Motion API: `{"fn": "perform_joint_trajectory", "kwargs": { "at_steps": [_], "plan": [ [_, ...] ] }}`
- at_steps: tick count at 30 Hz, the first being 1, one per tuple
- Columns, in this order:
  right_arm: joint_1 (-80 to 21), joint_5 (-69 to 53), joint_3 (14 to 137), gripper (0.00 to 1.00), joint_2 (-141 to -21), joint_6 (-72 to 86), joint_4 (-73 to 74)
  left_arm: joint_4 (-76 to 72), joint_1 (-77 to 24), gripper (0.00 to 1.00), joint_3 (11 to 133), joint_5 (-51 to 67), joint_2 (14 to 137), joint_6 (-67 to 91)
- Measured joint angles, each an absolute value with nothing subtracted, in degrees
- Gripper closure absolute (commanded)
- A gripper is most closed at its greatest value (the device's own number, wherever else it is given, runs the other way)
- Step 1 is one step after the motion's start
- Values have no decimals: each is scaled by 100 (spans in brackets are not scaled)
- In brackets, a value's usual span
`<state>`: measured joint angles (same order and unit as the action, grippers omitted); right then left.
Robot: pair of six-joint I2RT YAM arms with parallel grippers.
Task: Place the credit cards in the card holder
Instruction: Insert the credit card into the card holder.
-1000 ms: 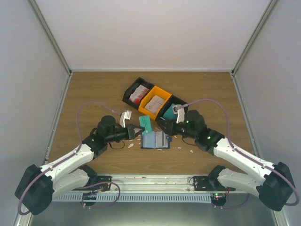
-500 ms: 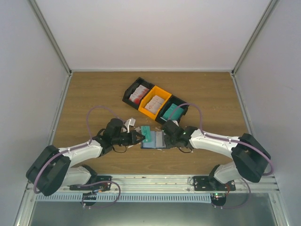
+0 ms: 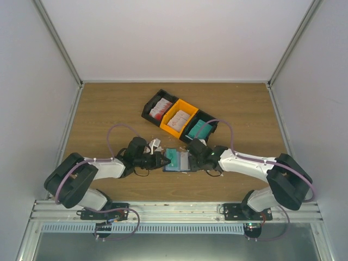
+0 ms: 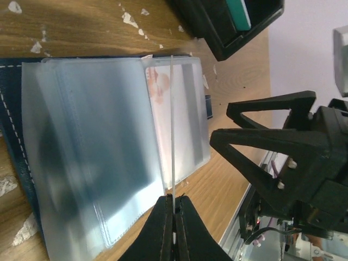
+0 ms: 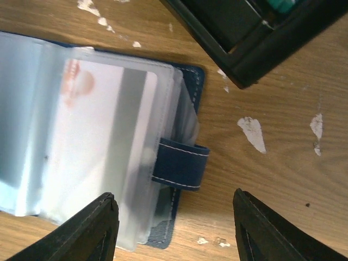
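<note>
On the wooden table (image 3: 109, 114), in front of the row of bins (image 3: 179, 117), the card holder (image 3: 184, 162) is lying open between the two arms, its clear sleeves (image 4: 92, 152) fanning up loose. The left gripper (image 4: 173, 217) is pinching a teal credit card (image 3: 172, 156) tight by one end. In the left wrist view that card is showing edge-on over the sleeves, beside a white card with red print (image 5: 103, 147) sitting in a pocket. Whether its far end is entering a slot, I cannot tell.

The right gripper (image 5: 173, 201) is hovering with jaws apart, astride the holder's strap (image 5: 179, 166) and gripping nothing. Since nothing seems to be pinning the holder, a push from the card could be sliding the whole wallet toward the right arm. The floppy sleeves could also be buckling, sending the card between pockets or into the occupied one. Lastly, the white scraps (image 5: 251, 133) could be snagging an edge.
</note>
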<state>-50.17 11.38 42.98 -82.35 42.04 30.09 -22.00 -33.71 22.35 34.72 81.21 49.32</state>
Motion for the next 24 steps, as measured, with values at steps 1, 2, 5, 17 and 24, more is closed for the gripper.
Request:
{"fn": "perform_joint_trajectory", "kwargs": {
  "at_steps": [1,2,5,17,24],
  "plan": [
    [-5017,1111,4303,41,-8213,4206,2982,-2250,-3371,100,2244,3487,8197,4960],
    [-5017,1070,4311,43,-8206,4206,2954,-2314,-3371,100,2255,3509,8294,5000],
    [-5017,996,4318,49,-8219,4235,2869,-2521,-3378,100,2261,3575,8571,5164],
    [-4982,851,3896,62,-8313,4659,2569,-3098,-3551,100,2349,3658,9080,5642],
    [-4882,701,3682,62,-8141,4724,2327,-3227,-3559,100,2425,3699,9214,5618]
  ]
}}
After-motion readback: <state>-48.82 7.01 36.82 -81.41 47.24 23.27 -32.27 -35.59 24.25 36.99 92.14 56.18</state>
